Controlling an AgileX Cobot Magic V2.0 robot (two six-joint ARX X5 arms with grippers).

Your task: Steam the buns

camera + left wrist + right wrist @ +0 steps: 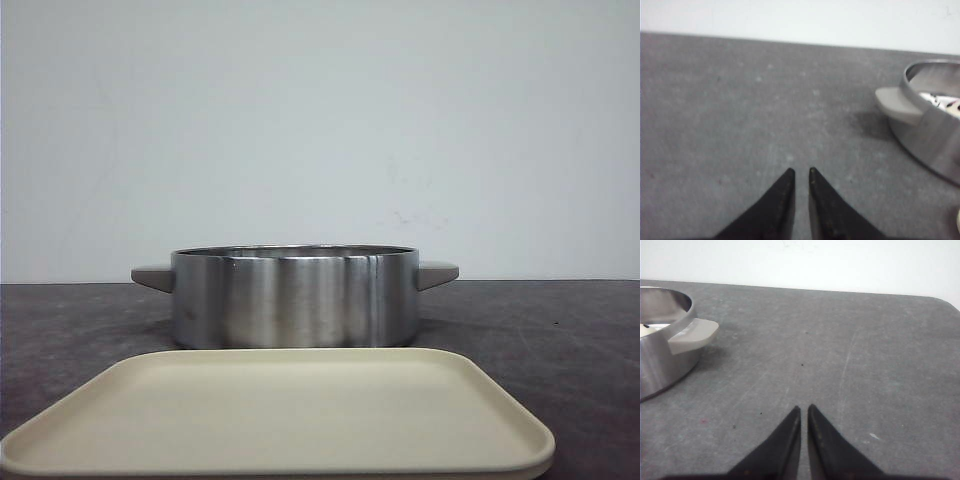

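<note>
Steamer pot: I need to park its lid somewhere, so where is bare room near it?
Bare tabletop lies outside the pot's left handle, and more beyond its right handle. The cream tray is bare too. Tightest is the strip between pot and tray.

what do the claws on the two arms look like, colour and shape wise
Only the fingers show, in the wrist views. The left claw has two matte black fingers, broad at the base and tapering to sharp points. The right claw looks identical: black, smooth, wedge-shaped fingers. No cables, markings or arm links are visible, and neither arm appears in the front view.
</note>
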